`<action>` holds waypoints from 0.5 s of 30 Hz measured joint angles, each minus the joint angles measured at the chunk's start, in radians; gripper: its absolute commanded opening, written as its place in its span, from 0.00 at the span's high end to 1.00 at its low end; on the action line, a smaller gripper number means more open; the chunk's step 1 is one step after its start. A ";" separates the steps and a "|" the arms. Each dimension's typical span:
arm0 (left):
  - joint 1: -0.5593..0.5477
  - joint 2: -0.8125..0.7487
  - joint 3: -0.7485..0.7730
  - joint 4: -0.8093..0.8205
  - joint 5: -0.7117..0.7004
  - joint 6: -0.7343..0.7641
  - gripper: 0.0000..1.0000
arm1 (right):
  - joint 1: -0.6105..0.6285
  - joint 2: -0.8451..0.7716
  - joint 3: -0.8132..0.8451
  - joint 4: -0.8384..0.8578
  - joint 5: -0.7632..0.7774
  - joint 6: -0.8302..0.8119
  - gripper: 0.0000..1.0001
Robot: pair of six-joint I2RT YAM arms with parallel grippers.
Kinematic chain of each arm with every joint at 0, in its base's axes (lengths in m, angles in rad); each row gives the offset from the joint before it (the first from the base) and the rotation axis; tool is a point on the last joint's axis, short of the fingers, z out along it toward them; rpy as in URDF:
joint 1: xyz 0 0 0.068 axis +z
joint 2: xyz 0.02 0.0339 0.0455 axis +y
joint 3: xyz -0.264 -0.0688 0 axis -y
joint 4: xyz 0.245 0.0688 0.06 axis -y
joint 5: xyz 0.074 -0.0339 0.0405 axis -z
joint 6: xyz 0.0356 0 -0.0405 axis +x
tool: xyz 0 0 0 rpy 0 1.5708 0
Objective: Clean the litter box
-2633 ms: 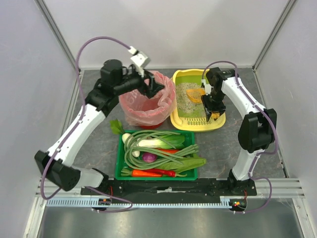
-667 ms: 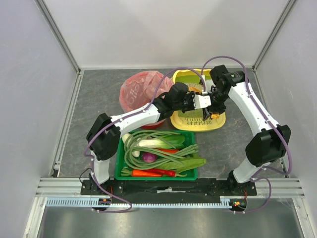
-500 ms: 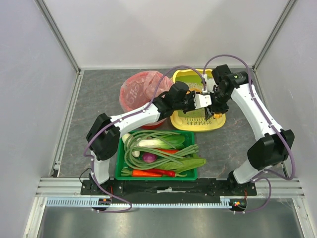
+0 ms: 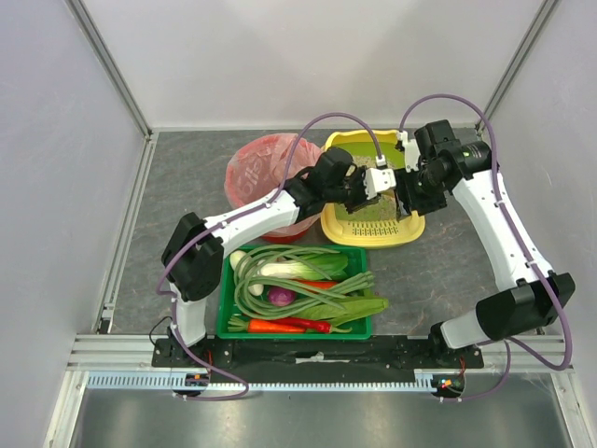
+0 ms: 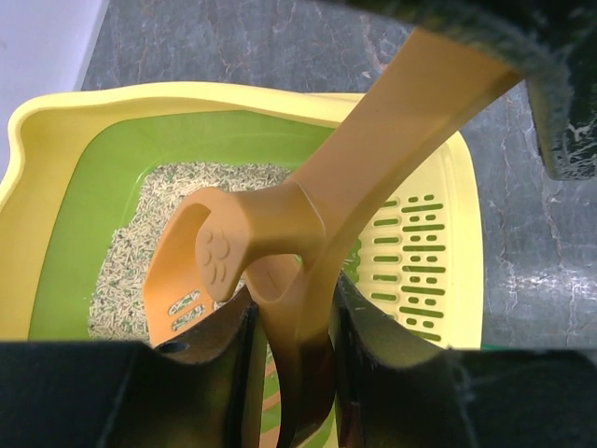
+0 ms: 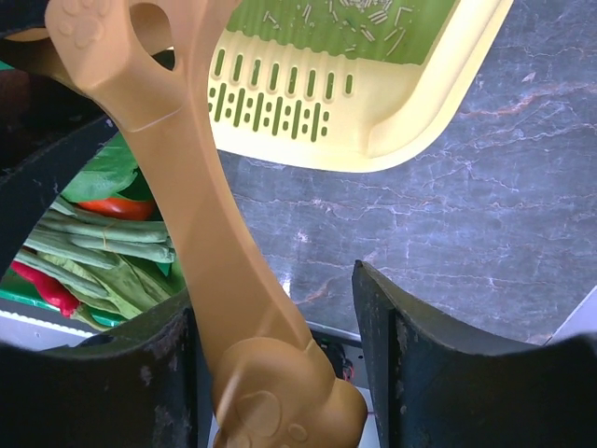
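Two grippers share one scoop [image 5: 280,224]: your left gripper [image 5: 291,317] is clamped on its handle, while the right gripper [image 6: 275,294] has its jaws apart around it. The litter box [image 4: 373,238] sits beside the bin [image 4: 266,177]. Mistime the handover and the scoop twists, flinging litter [image 5: 126,252].

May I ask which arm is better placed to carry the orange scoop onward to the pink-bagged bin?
Left, likely. The left tool is shut on the scoop near its head, while the right tool stands open around the handle. The bin also lies on the left arm's side.
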 measured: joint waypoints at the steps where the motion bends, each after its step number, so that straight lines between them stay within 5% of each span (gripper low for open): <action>1: 0.001 0.000 0.001 0.000 0.006 -0.004 0.98 | 0.000 -0.003 0.000 0.001 0.003 -0.002 0.38; 15: 0.024 -0.001 0.037 -0.057 0.093 -0.068 0.98 | -0.005 -0.129 0.005 0.089 0.014 -0.083 0.27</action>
